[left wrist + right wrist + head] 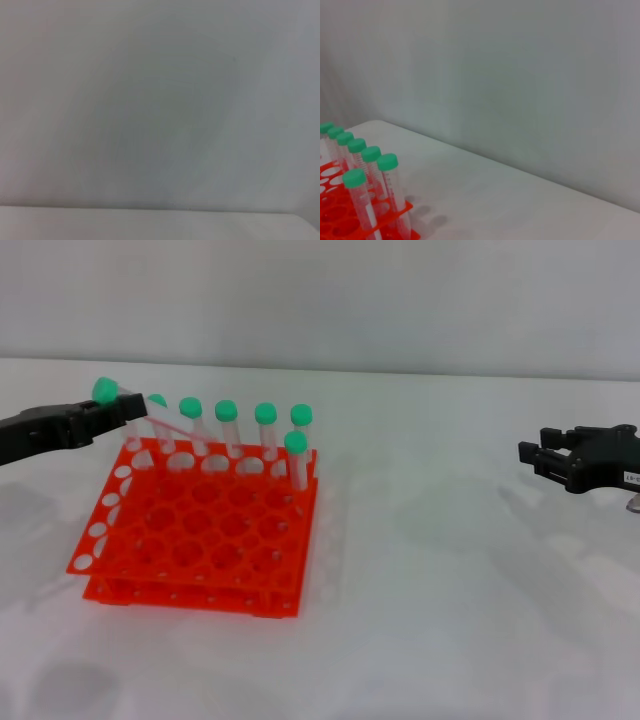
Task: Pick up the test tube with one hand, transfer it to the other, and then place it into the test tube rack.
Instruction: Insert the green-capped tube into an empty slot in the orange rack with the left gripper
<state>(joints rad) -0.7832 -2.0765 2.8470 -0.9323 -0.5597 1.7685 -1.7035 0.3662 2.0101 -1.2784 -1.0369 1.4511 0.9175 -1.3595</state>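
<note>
Left gripper [118, 408] is reaching in from the left edge of the head view, fingers clenched around the test tube [140, 410] just under its green cap [104, 390] — the tube is tilting, cap end up and to the left, clear body slanting down to the right over the back-left corner of the test tube rack [200, 540]. Can't tell if the tube tip is touching the rack or just hanging above a hole. The rack is sitting on the white table [450, 590], orange-red, two stacked plates with round holes, most holes showing bare. Green-capped tubes [226, 430] are standing upright in the back row, one more tube [296, 460] is standing one row nearer at the right end, just in front of the last back-row tube.

Right gripper [545, 455] is hanging well apart from the rack, at the right side of the head view, above the table, black fingers pointing left toward the rack and holding nothing — fingers looking spread.

Right wrist view is showing the rack's corner [350, 220] with the capped tubes [370, 165] lined up in it, the extra tube [357, 195] nearest, the table [520, 200] and a plain wall [520, 75] behind. Left wrist view is showing only the grey wall [160, 100] and a strip of table [150, 225], no gripper, no tube visible there
</note>
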